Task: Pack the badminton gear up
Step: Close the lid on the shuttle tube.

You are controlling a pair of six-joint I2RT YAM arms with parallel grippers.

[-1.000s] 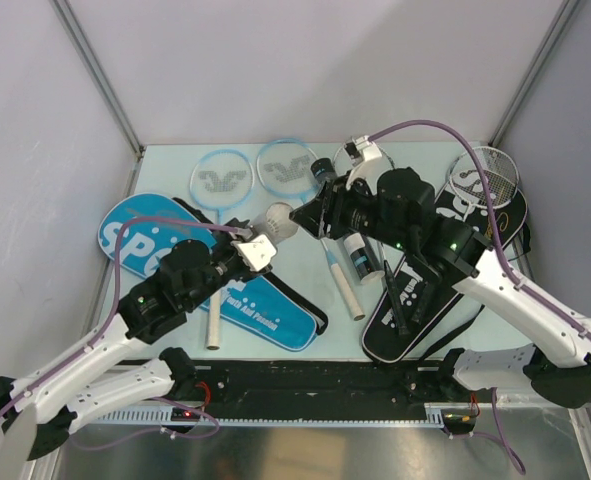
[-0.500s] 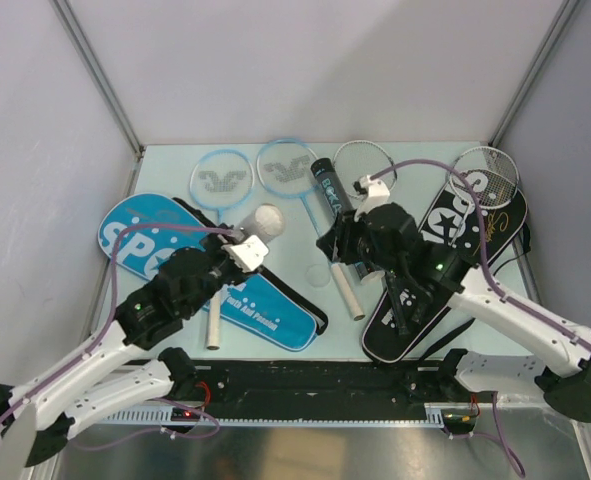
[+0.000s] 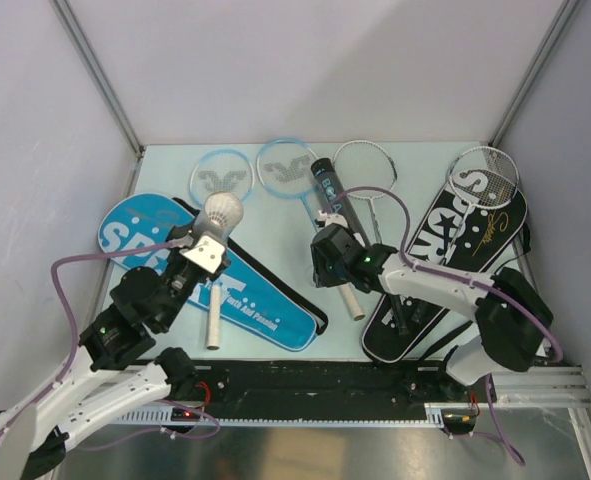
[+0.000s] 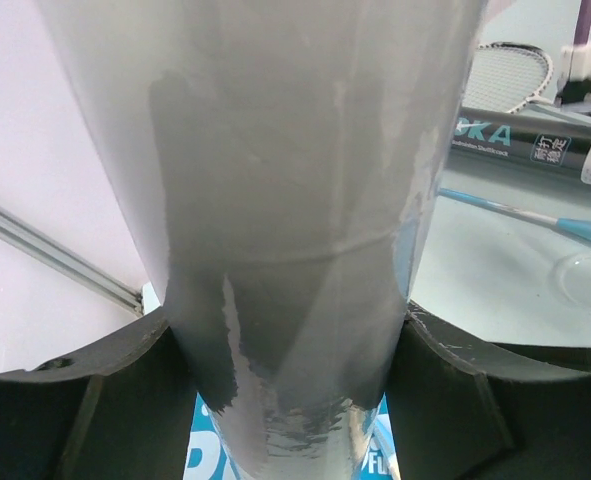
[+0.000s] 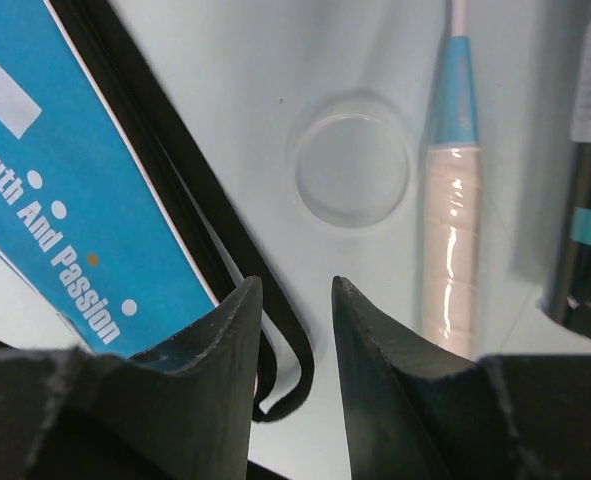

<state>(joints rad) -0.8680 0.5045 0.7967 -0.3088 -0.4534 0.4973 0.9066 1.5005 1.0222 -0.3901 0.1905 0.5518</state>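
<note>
White tube (image 3: 222, 211) near-upright, clamped in left gripper (image 3: 211, 237).

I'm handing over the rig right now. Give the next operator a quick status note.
Left gripper: shut on the white tube, held up off the table.
Right gripper: open, empty, low over the clear lid beside the blue cover.
Black tube, four rackets and black cover lie on the table.
Done: shuttlecock in tube. Left: lid onto tube, rackets into covers.
</note>
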